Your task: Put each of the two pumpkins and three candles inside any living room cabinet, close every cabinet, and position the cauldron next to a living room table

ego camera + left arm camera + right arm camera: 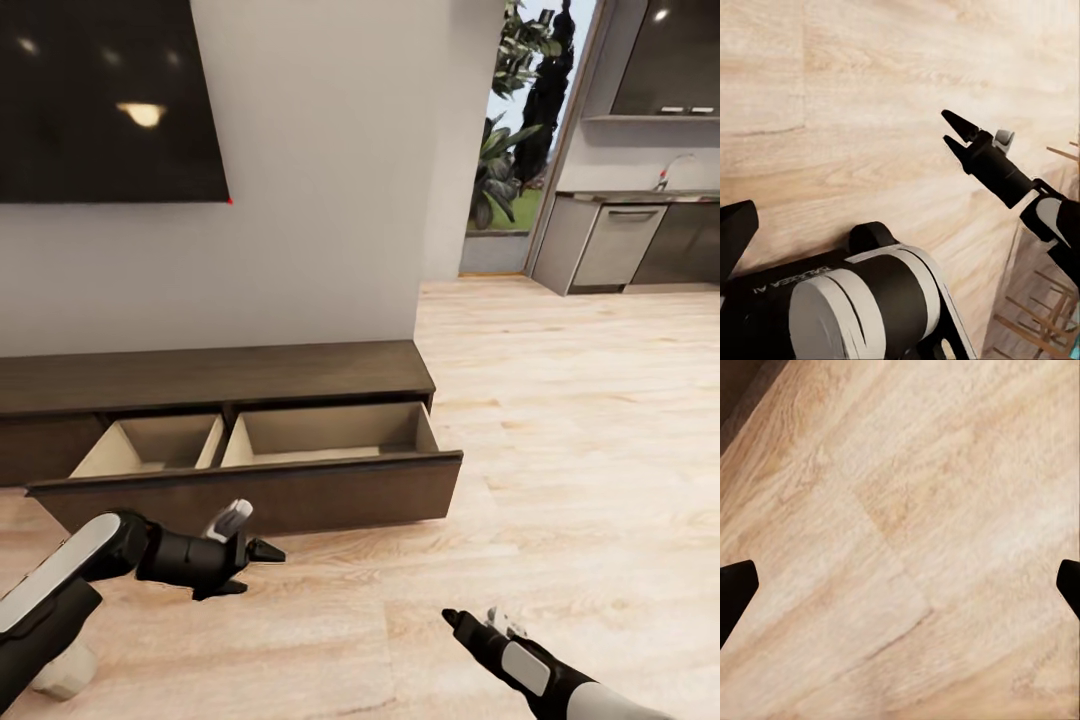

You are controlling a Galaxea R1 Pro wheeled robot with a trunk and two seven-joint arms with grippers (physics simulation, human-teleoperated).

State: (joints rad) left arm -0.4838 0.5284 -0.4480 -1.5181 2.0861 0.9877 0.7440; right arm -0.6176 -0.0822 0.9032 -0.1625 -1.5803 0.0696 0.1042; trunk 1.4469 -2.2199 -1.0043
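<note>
We face the cabinet [215, 375], a long, low, dark-brown wood unit against a plain grey wall, its flat pull-out front [250, 490] drawn open on two pale, smooth-walled compartments. Our left gripper [262, 552] hovers low over the blond, grainy plank floor [580, 420] just before that front, its black pointed fingers wide apart and holding nothing. Our right gripper [452, 619] hangs over bare floor to the right, well apart from the cabinet, fingertips spread wide and empty. A glossy black screen [105, 100] hangs above.
</note>
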